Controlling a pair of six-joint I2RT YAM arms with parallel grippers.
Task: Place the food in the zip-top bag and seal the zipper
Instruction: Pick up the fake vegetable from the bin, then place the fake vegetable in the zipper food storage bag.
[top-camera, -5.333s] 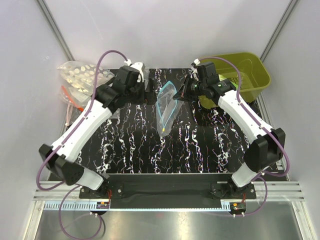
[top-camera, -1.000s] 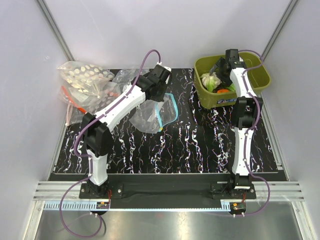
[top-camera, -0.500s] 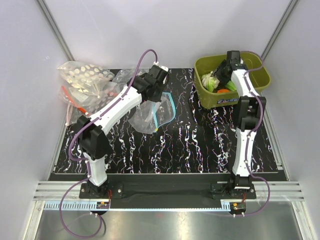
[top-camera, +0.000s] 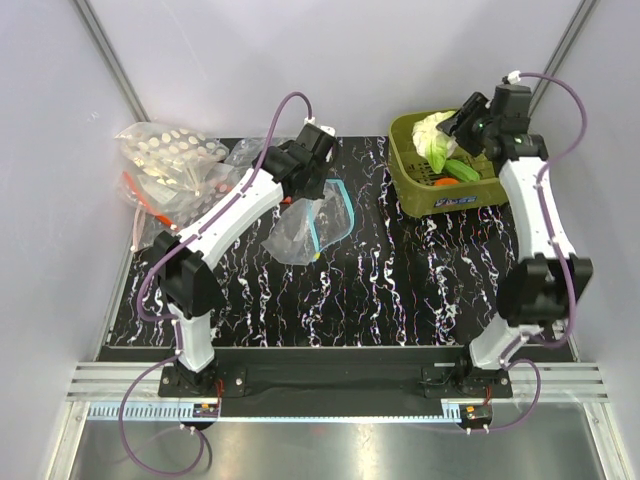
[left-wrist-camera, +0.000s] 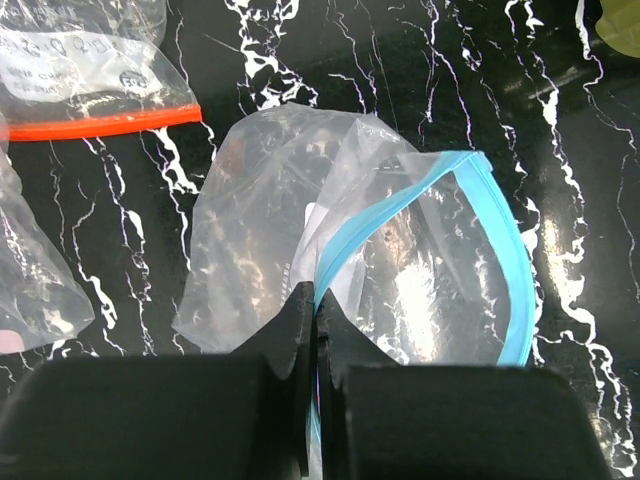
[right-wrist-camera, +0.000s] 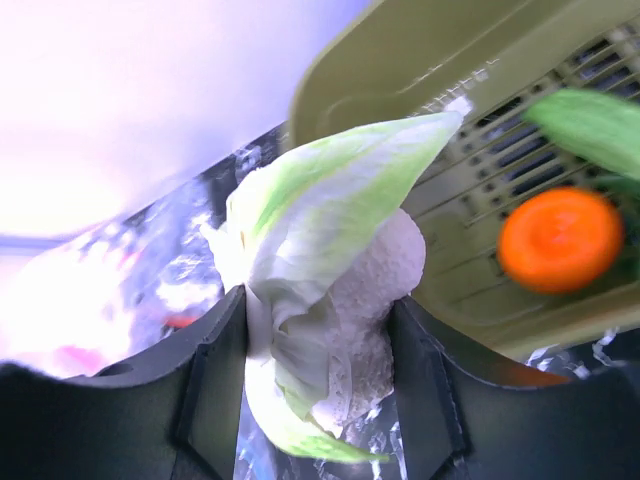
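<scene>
— Teal-blue zipper (left-wrist-camera: 482, 212) first: where do we have it?

— Our left gripper (left-wrist-camera: 313, 305) is pinched tight on that strip at one end of the mouth. The zip-top bag (top-camera: 292, 232) sits at mid-table, its body crumpled on the black marbled table (top-camera: 400, 290) and its rim propped into an open loop.

— And the food?

— Our right gripper (top-camera: 455, 128) is closed around the pale cream piece (right-wrist-camera: 350, 290), green leaves and all, and holds it above the olive bin (top-camera: 418, 200). The orange piece (right-wrist-camera: 558, 240) and a green piece (right-wrist-camera: 590, 115) lie in the bin.

— Which way do we go?

— The mouth lies well apart from the held piece, over to our left and nearer our bases, and the loop faces the bin side. We judge that the right arm carries it across and leads with the narrow end, long axis pointing into the loop, not across it.

— Risk?

— Thin film. We think the loop could fold shut if nudged.
</scene>
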